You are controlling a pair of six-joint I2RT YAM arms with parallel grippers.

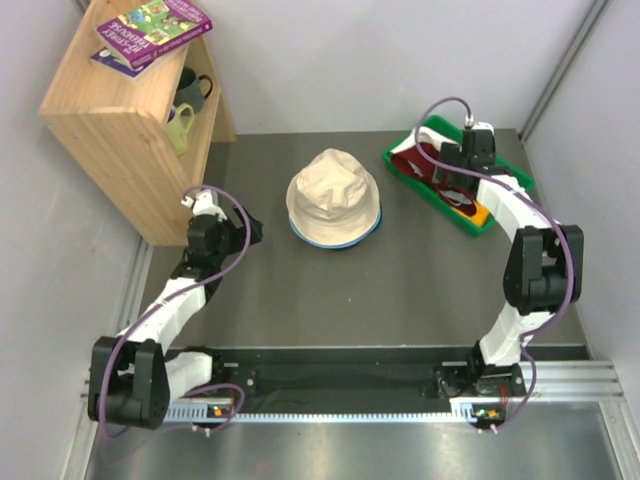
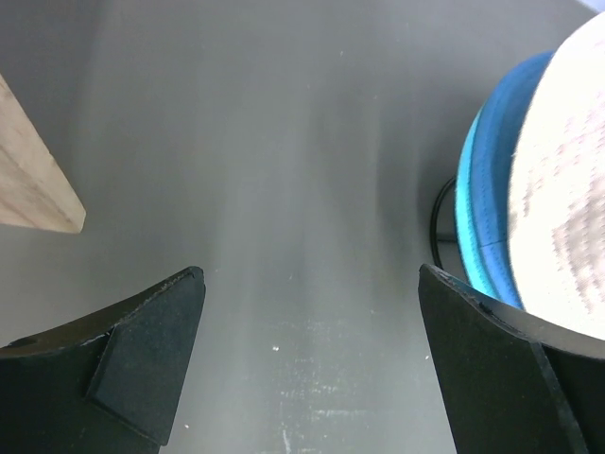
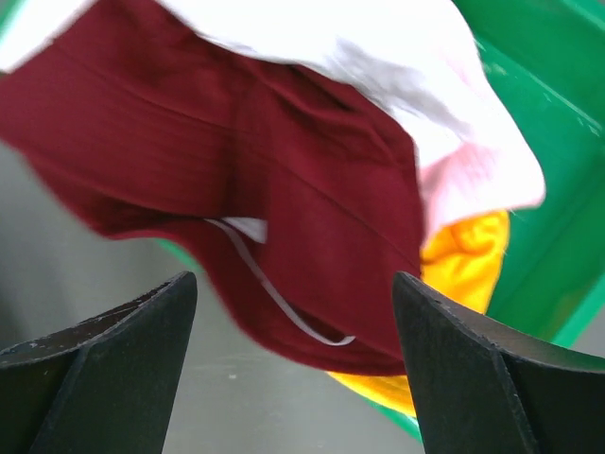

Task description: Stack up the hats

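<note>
Dark red floppy cloth bucket hat (image 3: 284,180) sits in the green plastic tray (image 3: 553,104) straight ahead of your wide-open right gripper (image 3: 293,281), so that arm's the near one, while your left gripper (image 2: 310,272), also spread wide, idles beside the beige-topped hat stack (image 1: 332,192) on the bench (image 1: 300,295).

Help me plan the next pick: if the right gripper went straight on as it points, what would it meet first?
Most likely the dark red hat, which lies straight ahead of the open right gripper and hangs over the green tray's edge. How far off it is remains unclear.
</note>
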